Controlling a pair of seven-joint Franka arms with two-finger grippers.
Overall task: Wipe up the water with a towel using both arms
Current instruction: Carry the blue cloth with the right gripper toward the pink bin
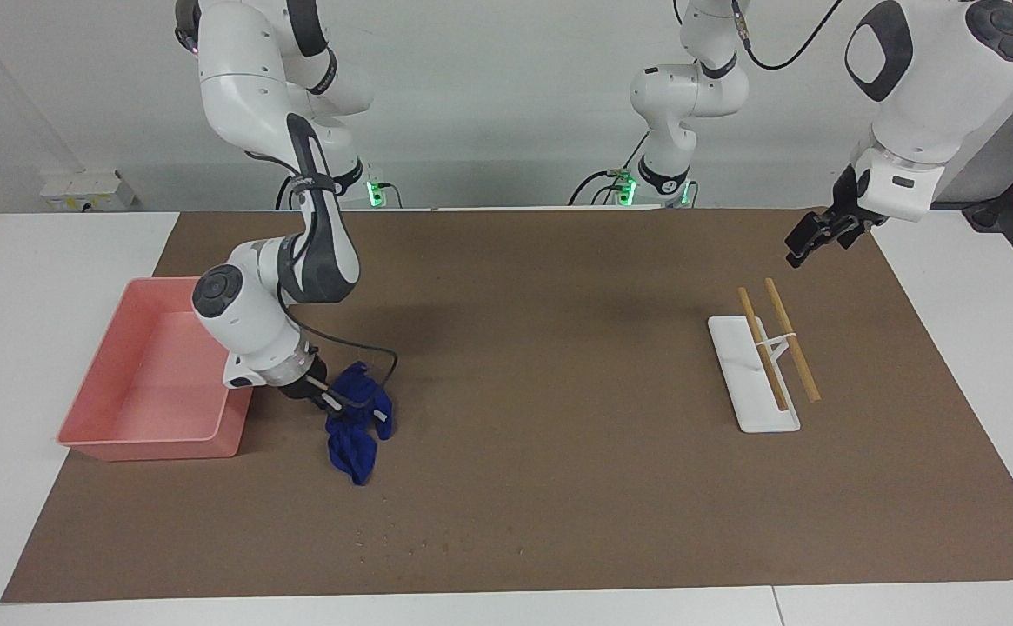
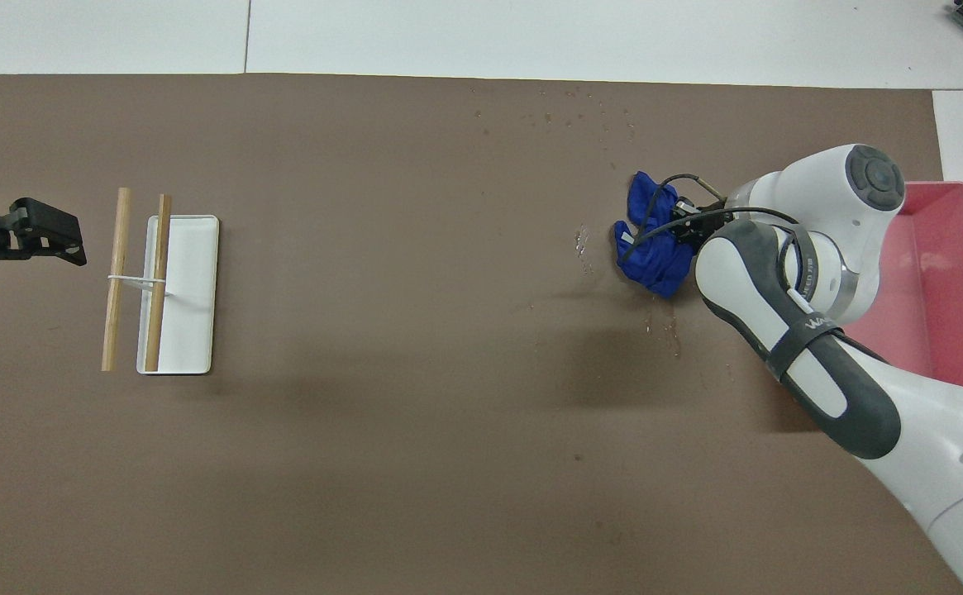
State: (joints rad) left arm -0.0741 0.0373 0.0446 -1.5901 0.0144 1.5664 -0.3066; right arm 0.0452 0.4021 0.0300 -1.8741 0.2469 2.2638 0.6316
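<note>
The deep-blue towel (image 1: 356,435) lies crumpled on the brown mat beside the pink tray, toward the right arm's end of the table; it also shows in the overhead view (image 2: 650,248). My right gripper (image 1: 356,409) is low over it and shut on its upper folds; the overhead view shows it too (image 2: 669,231). Water (image 1: 402,543) lies as tiny specks on the mat, farther from the robots than the towel (image 2: 572,116), with a few more specks beside the towel (image 2: 584,244). My left gripper (image 1: 819,236) waits open and empty, raised over the mat's edge at the left arm's end (image 2: 10,256).
A pink tray (image 1: 149,382) sits at the right arm's end of the table (image 2: 944,273). A white tray (image 1: 754,391) with two wooden sticks across it lies near the left arm's end (image 2: 192,289). The brown mat (image 1: 558,348) covers most of the table.
</note>
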